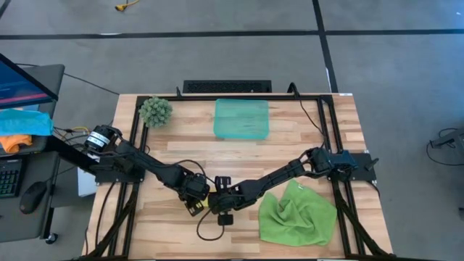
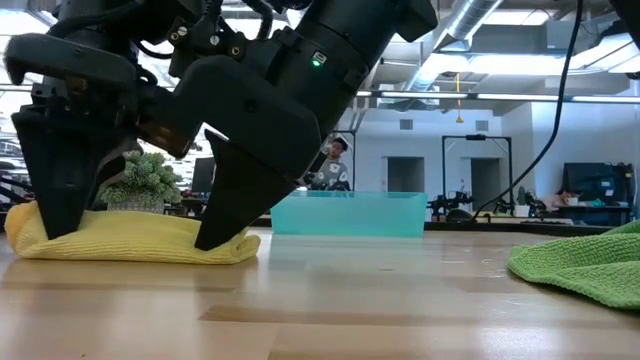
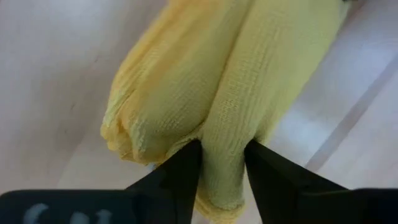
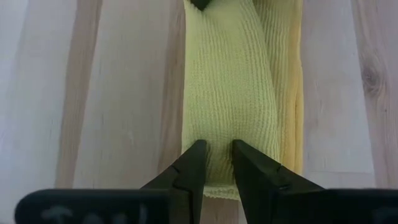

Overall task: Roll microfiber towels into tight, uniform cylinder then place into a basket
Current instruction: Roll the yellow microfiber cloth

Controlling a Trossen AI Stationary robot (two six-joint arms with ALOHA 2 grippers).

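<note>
Grippers meet at the near middle of the table [image 1: 239, 148], and between them we see the yellow towel [image 2: 135, 238] lying as a loose, flattish roll on the wood. The left gripper [image 3: 222, 163] stands at one end of that roll; its fingers [image 3: 180, 171] flank a ridge of the yellow cloth, the fabric filling the gap between them, though we cannot tell whether they are pressing it or have let go. The right gripper [image 4: 216, 160] is at the opposite end, its two fingers set narrowly apart with a fold of the same towel lying between them. In the low view both dark grippers come down onto the roll from above.

We find the green towel [image 1: 297, 214] crumpled in a heap near the front right corner, well apart from the grippers. The basket [image 1: 241, 118] sits toward the far edge, holding no towel, and a potted green plant [image 1: 155, 110] rests near the far left corner
</note>
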